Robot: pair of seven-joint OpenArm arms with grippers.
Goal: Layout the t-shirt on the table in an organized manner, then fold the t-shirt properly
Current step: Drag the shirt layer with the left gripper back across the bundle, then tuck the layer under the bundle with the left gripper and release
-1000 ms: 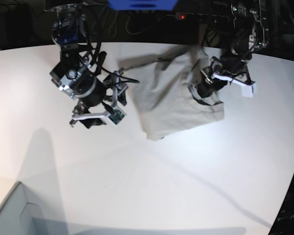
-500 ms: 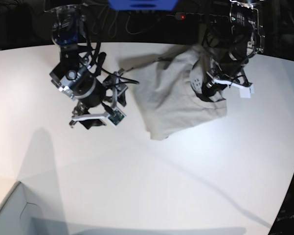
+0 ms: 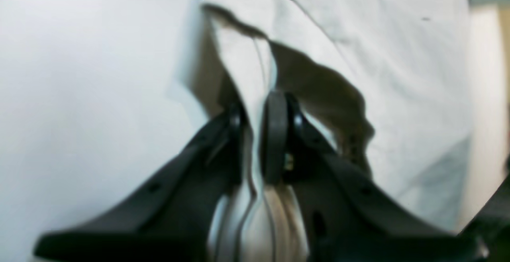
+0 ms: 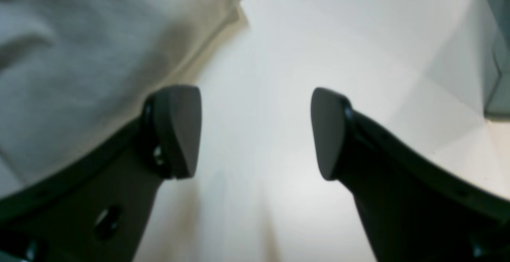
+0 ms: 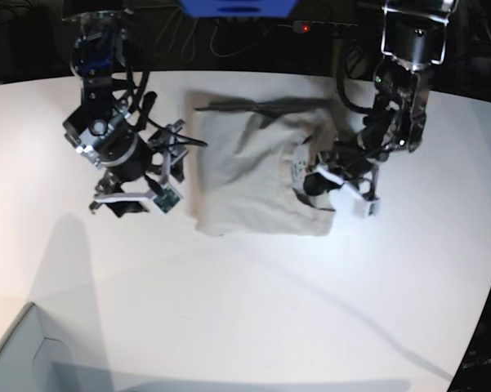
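Note:
The light grey-beige t-shirt (image 5: 245,171) lies crumpled and partly doubled over on the white table (image 5: 270,310), at the back centre. My left gripper (image 5: 313,181) is at the shirt's right edge. In the left wrist view it (image 3: 259,112) is shut on a fold of the t-shirt (image 3: 358,35), with cloth bunched between the fingers. My right gripper (image 5: 129,201) hovers just left of the shirt. In the right wrist view it (image 4: 255,134) is open and empty over the table (image 4: 299,55), with the t-shirt's edge (image 4: 79,55) to its left.
A grey box corner (image 5: 16,351) stands at the front left of the table. Dark cables and a blue object (image 5: 237,6) lie beyond the table's far edge. The table's curved edge runs down the right side (image 5: 490,310).
My left gripper has swung forward and left and shut on the shirt's edge, and the shirt has shifted to the left and lower. My right arm has shifted slightly left.

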